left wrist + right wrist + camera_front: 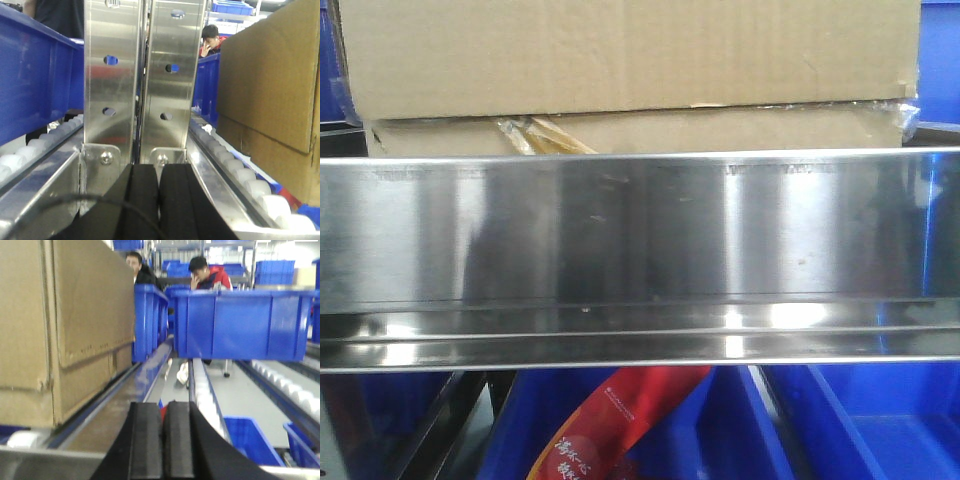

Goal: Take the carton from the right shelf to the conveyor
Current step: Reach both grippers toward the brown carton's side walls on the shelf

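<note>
Step in hand: bracketing the carton for a two-arm grasp; no contact yet. The shelf front rail runs just below and in front of the carton. The left pincer sits left of the carton and the right pincer right of it, each with pads pressed together and holding nothing. Next move, as judged: press both arms inward against the carton sides, then lift it clear of the rail. The conveyor is not in view.

Blue bins apparently close beside carton

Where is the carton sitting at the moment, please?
In the front view the carton sits on the shelf just behind its steel front rail; a blue bin stands to its right.
</note>
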You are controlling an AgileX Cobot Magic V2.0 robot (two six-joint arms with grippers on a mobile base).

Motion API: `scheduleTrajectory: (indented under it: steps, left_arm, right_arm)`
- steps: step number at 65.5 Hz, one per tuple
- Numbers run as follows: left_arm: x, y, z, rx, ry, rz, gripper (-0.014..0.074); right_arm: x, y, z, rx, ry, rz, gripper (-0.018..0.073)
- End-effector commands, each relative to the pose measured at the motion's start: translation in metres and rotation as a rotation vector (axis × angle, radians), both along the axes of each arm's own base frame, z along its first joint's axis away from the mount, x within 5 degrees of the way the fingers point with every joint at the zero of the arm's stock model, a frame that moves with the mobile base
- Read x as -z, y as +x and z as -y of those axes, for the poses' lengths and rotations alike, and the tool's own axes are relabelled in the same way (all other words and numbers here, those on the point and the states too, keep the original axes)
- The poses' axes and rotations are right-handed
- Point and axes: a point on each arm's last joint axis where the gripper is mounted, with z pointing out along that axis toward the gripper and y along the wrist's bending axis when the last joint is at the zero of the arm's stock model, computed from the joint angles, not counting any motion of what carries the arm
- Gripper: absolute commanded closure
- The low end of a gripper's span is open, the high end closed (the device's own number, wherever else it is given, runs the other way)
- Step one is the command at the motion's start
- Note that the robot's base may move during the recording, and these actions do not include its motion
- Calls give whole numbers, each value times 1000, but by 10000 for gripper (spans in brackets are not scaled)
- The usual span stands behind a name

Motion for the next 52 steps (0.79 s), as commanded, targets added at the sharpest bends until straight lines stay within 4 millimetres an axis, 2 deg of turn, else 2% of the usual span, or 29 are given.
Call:
scheduleTrajectory:
  steps: [1,12,19,26,33,38,47,49,52]
  left_arm:
    - [-5,-1,0,0,-11,45,605]
    - [-14,-3,0,0,0,133,605]
    - [-46,-11,1,-7,51,171,584]
    - [-87,-26,0,-29,93,169,489]
    - [-122,-35,-1,-42,86,114,356]
    - [-150,-39,-2,-47,74,74,273]
    - [-185,-34,-2,-40,50,7,139]
    - [-192,-31,-1,-32,42,-6,119]
    - [-199,-28,1,16,52,-12,93]
  right_arm:
    - [-6,-1,1,11,8,67,634]
    - [-17,-3,2,14,21,131,634]
    - [-45,-11,2,4,19,124,634]
    - [-79,-23,3,-4,20,140,611]
    - [-109,-27,3,-7,22,160,469]
    - [-128,-27,3,-7,25,178,305]
    - [-152,-16,2,-7,23,165,12]
    - [-155,-12,1,-5,17,155,-18]
    - [-157,-5,0,-6,13,132,-8]
